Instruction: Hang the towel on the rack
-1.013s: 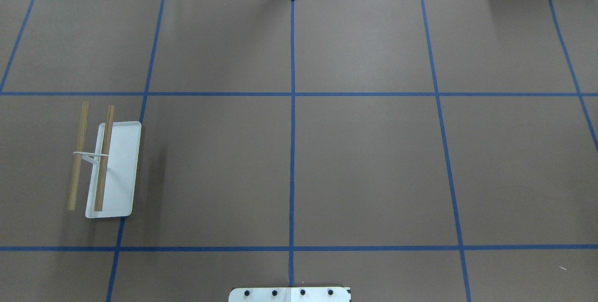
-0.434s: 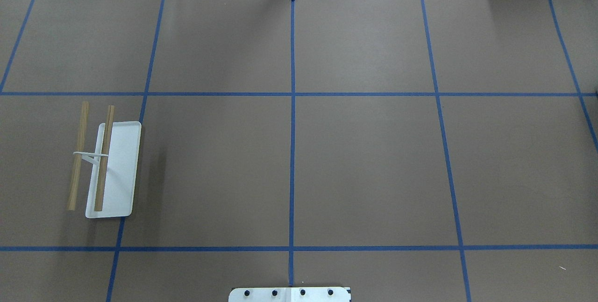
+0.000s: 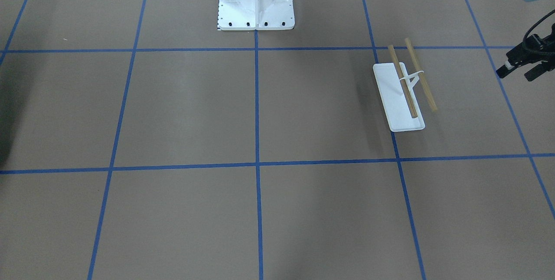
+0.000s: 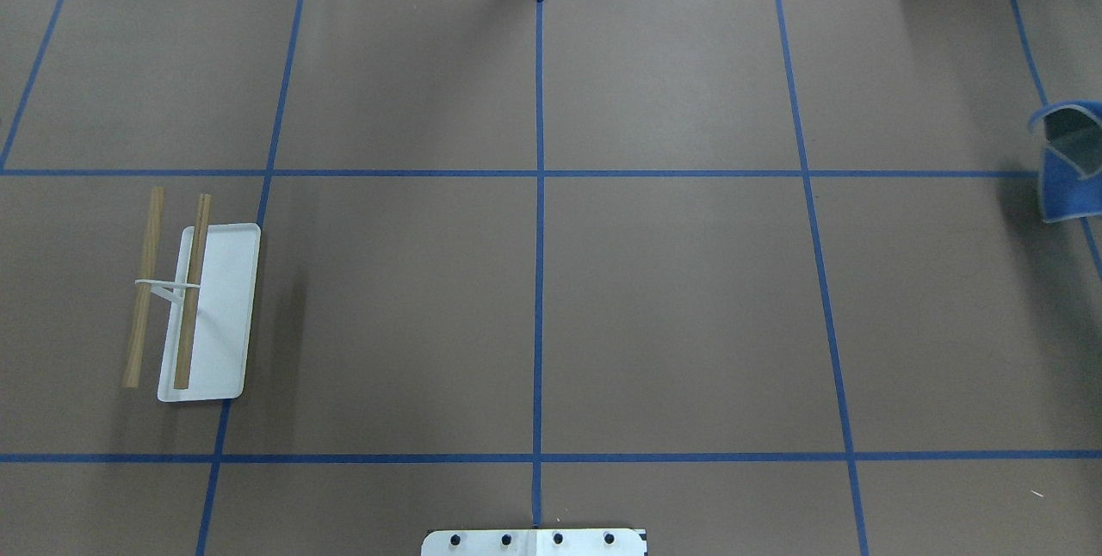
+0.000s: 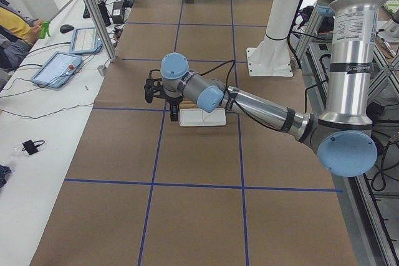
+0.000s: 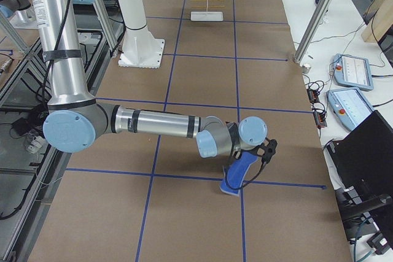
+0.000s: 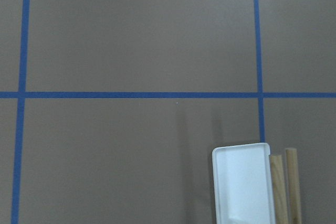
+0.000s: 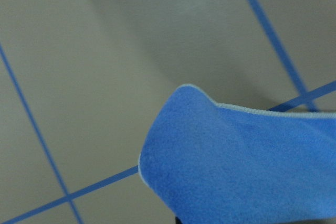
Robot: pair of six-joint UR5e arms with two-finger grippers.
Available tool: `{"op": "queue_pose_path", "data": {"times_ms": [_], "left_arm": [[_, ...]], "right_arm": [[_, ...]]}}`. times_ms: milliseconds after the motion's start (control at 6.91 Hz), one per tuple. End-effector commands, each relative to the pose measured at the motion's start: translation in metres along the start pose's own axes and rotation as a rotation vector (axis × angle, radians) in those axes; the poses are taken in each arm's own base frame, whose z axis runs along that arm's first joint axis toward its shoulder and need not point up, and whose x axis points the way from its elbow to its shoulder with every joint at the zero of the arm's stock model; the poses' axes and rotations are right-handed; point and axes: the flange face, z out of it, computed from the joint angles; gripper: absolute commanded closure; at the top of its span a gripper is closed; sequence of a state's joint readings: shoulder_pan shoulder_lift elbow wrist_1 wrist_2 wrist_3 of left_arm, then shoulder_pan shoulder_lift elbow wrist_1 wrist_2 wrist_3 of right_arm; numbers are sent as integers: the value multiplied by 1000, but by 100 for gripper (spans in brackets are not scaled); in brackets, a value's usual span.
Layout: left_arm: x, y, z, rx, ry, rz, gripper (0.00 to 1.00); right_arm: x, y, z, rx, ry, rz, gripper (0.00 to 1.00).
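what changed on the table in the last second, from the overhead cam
The towel has come into the overhead view at its right edge, on the right arm's side. It is curled so that its grey underside shows. It was out of that view before. The rack has not moved and still has nothing on it.

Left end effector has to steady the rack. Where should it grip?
Probably one end of the outer dowel, pinched crosswise from above: it sits raised, overhanging the base, with a gap to the other dowel. The base lies flat.
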State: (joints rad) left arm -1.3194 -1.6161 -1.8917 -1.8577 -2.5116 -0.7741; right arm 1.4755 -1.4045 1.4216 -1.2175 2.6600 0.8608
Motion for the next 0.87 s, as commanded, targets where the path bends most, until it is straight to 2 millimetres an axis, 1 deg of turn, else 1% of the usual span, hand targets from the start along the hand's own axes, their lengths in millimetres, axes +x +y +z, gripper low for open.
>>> {"op": "queue_pose_path", "data": {"times_ms": [0, 145, 289, 434, 579, 724], "left_arm": [[83, -16, 29, -19, 82, -131, 2], [146, -26, 41, -42, 120, -212, 2], [197, -31, 48, -66, 149, -295, 2], [236, -27, 57, -86, 164, -352, 2], [265, -18, 75, -123, 164, -445, 2], [286, -13, 94, -119, 181, -530, 2]], "right_arm": [[-168, 50, 0, -47, -72, 166, 100], [-244, 79, 16, -88, -82, 246, 100], [-306, 107, 21, -118, -94, 319, 100], [-346, 127, 23, -135, -107, 363, 100], [-387, 148, 28, -132, -117, 409, 100], [-431, 176, 41, -98, -134, 457, 100]]}}
